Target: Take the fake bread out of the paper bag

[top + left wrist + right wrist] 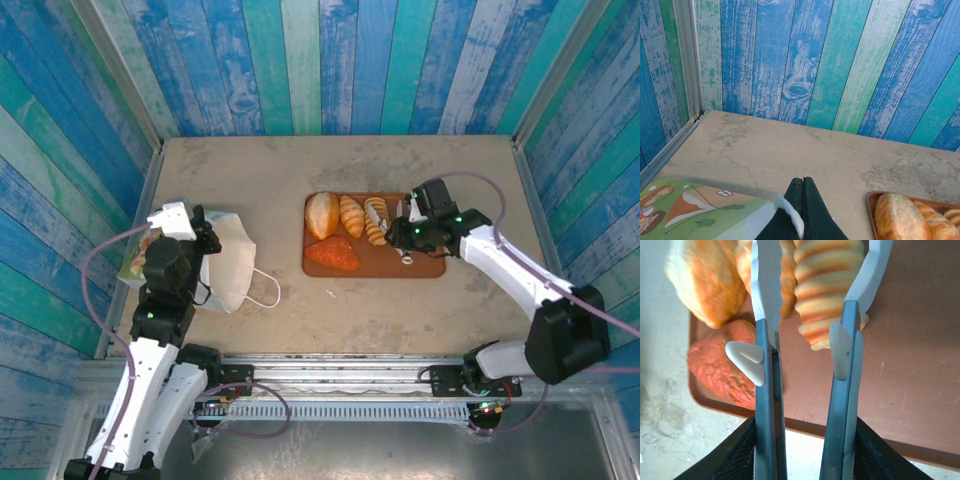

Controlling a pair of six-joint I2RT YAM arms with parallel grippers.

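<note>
**Four Bread Pieces Being Counted on One Tray, One Bag Being Held at the Left**

One white paper bag with green-and-yellow printing is lying at the left of the table, with one white cord loop handle trailing from it. Its inside is being hidden from every view, so any contents cannot be made out. The left gripper is being kept closed, its fingers pressed together on a white edge of the bag.

Further right, one flat brown rectangular tray is being occupied by four pieces of fake bread. These are a golden round roll, a golden ridged loaf, a pale-striped ridged loaf and, nearer the arms, an orange-red triangular piece.

The right gripper is holding tongs with their arms apart, one on each side of the pale-striped ridged loaf. Whether that loaf is being pinched cannot be told. In the right wrist view the tongs' tips and the loaf's far end are being cut off by the frame's edge.
</note>
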